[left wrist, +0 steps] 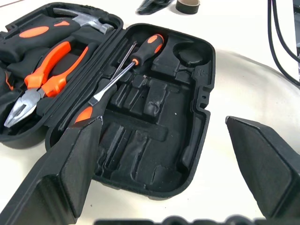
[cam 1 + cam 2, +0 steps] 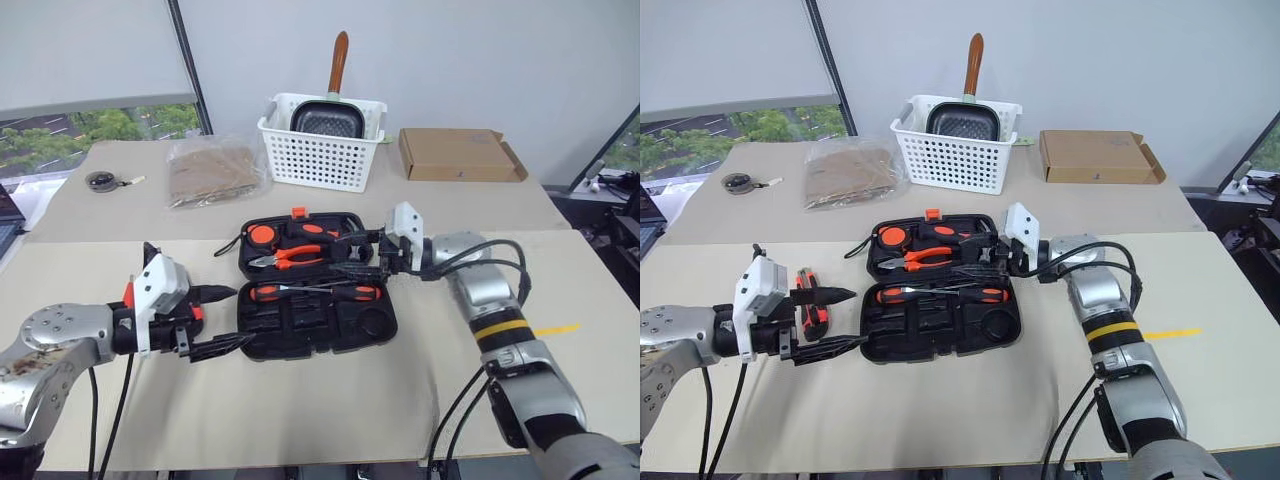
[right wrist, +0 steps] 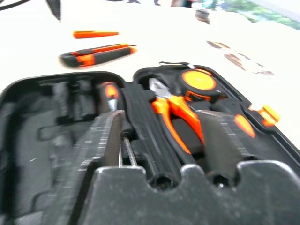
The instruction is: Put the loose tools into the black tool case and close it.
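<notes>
The black tool case lies open at the table's middle. Two long screwdrivers lie along the near half's far edge, one handle at its right end. My right gripper hovers over the case's right side, pointing left, fingers apart with nothing between them. My left gripper stands open just left of the case. The utility knife lies on the table beside the left gripper's fingers. It shows again in the right wrist view, with the short orange screwdriver beyond it.
Orange-handled pliers, a hammer and a round tape measure sit in the case's far half. At the table's back stand a white basket with a pan, a cardboard box and a plastic bag.
</notes>
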### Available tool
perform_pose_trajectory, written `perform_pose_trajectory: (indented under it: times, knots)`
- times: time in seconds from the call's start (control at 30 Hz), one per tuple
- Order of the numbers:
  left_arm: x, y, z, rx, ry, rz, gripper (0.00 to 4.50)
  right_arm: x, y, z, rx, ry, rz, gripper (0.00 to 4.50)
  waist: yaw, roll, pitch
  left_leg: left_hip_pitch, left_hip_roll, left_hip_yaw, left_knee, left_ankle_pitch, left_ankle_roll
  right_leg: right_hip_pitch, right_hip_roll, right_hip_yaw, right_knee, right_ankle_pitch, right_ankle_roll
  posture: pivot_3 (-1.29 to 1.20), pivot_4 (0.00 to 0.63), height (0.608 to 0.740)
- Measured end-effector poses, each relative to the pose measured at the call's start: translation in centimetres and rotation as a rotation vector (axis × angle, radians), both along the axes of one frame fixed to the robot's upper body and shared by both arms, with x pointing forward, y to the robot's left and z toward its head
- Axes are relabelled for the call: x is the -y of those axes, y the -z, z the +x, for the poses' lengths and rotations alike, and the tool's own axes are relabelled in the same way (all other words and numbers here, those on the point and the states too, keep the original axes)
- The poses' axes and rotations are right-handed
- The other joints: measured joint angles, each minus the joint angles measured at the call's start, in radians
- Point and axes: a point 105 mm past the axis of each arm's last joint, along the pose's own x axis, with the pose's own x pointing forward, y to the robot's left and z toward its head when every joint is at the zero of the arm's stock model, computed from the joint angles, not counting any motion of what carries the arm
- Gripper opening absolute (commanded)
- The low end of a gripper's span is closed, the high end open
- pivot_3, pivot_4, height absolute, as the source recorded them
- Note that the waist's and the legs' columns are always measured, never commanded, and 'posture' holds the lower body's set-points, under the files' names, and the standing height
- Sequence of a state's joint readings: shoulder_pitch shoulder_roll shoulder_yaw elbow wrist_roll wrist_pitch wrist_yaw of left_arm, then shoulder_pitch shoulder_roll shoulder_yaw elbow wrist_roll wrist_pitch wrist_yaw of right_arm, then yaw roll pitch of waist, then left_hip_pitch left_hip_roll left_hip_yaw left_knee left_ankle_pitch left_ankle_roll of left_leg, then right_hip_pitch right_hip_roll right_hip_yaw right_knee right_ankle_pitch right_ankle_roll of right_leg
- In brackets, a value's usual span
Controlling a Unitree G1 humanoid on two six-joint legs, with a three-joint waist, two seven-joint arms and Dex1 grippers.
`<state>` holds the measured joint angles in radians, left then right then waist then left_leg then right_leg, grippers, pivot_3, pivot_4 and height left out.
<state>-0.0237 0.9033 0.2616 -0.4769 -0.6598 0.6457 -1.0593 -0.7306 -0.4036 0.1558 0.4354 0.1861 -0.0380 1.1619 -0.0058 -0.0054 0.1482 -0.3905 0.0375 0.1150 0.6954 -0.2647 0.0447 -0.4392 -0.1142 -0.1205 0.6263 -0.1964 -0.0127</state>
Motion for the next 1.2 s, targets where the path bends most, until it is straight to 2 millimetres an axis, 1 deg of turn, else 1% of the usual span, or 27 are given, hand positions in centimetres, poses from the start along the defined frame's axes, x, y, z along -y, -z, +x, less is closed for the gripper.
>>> perform_pose_trajectory:
  times: [0.03, 0.13, 0.17, 0.27, 0.43, 0.6, 0.77, 0.9, 0.97, 1.03, 1.2]
  knots:
    - [0.0, 0.1, 0.0, -0.002, 0.002, -0.001, 4.50, 0.0, 0.6, 0.0, 0.003, 0.006, -0.032, 1.24, 0.000, 0.000, 0.000, 0.000, 0.000, 0.000, 0.000, 0.000, 0.000, 0.000, 0.000, 0.000, 0.000, 0.000, 0.000, 0.00, 0.150, 0.700]
    - [-0.1, 0.2, 0.2, -0.002, 0.009, 0.008, 4.50, -0.3, 2.3, -0.2, 0.009, 0.014, -0.127, 0.32, -0.003, 0.000, 0.000, 0.000, 0.000, 0.000, 0.000, 0.000, 0.000, 0.000, 0.000, 0.000, 0.000, 0.000, 0.000, 0.00, 0.150, 0.700]
    - [0.0, 0.2, 0.3, 0.002, 0.014, 0.011, 4.50, -0.4, 2.8, -0.2, 0.006, 0.014, -0.147, 0.08, -0.003, 0.000, 0.000, 0.000, 0.000, 0.000, 0.000, 0.000, 0.000, 0.000, 0.000, 0.000, 0.000, 0.000, 0.000, 0.00, 0.150, 0.700]
    - [-0.1, 0.1, 0.4, 0.009, 0.016, 0.017, 4.50, -0.7, 3.9, -0.5, 0.003, 0.010, -0.208, 0.08, -0.005, 0.000, 0.000, 0.000, 0.000, 0.000, 0.000, 0.000, 0.000, 0.000, 0.000, 0.000, 0.000, -0.001, -0.001, 0.00, 0.150, 0.700]
    - [0.0, 0.1, 0.6, 0.013, 0.020, 0.021, 4.50, -1.2, 4.7, -0.7, 0.014, 0.007, -0.278, 0.08, -0.005, 0.000, 0.000, 0.000, 0.000, 0.000, 0.000, 0.000, 0.000, -0.001, 0.001, 0.000, 0.000, -0.001, -0.001, 0.00, 0.150, 0.700]
    - [0.1, 0.1, 0.7, 0.011, 0.024, 0.021, 4.50, -1.4, 4.2, -1.4, 0.031, -0.052, -0.294, 0.08, -0.005, 0.000, 0.000, 0.000, 0.000, 0.000, -0.001, 0.000, 0.001, 0.000, 0.001, 0.000, 0.000, -0.001, -0.001, 0.00, 0.150, 0.700]
    - [0.1, 0.1, 0.7, 0.012, 0.023, 0.021, 4.50, -1.4, 4.1, -1.2, 0.047, -0.036, -0.287, 0.08, -0.005, 0.000, 0.000, 0.000, 0.001, 0.000, 0.000, 0.000, 0.001, -0.001, 0.001, 0.000, 0.000, -0.001, -0.001, 0.00, 0.150, 0.700]
    - [0.1, 0.1, 0.7, 0.012, 0.023, 0.022, 4.50, -1.5, 3.2, -1.3, 0.052, -0.040, -0.225, 0.08, -0.005, 0.000, 0.000, 0.000, 0.001, 0.000, 0.000, 0.000, 0.001, 0.000, 0.001, 0.000, 0.000, -0.001, -0.001, 0.00, 0.150, 0.700]
    - [0.1, 0.1, 0.7, 0.014, 0.024, 0.023, 4.50, -1.6, 3.0, -1.3, 0.058, -0.044, -0.221, 0.08, -0.005, 0.000, 0.000, 0.000, 0.001, 0.000, -0.001, 0.000, 0.001, 0.000, 0.001, 0.000, 0.000, -0.001, -0.001, 0.00, 0.150, 0.700]
    - [0.2, 0.0, 0.8, 0.017, 0.026, 0.024, 4.50, -1.6, 3.1, -1.4, 0.055, -0.047, -0.226, 0.08, -0.004, 0.000, 0.000, 0.000, 0.001, 0.000, 0.000, 0.000, 0.001, 0.000, 0.001, 0.000, 0.000, -0.001, -0.001, 0.00, 0.150, 0.700]
    - [0.2, 0.0, 0.8, 0.019, 0.021, 0.024, 4.50, -1.2, 4.6, -2.0, 0.011, -0.062, -0.251, 0.08, -0.004, 0.000, 0.000, 0.000, 0.001, 0.000, -0.001, -0.001, 0.001, 0.000, 0.001, 0.000, 0.000, -0.002, -0.001, 0.00, 0.150, 0.700]
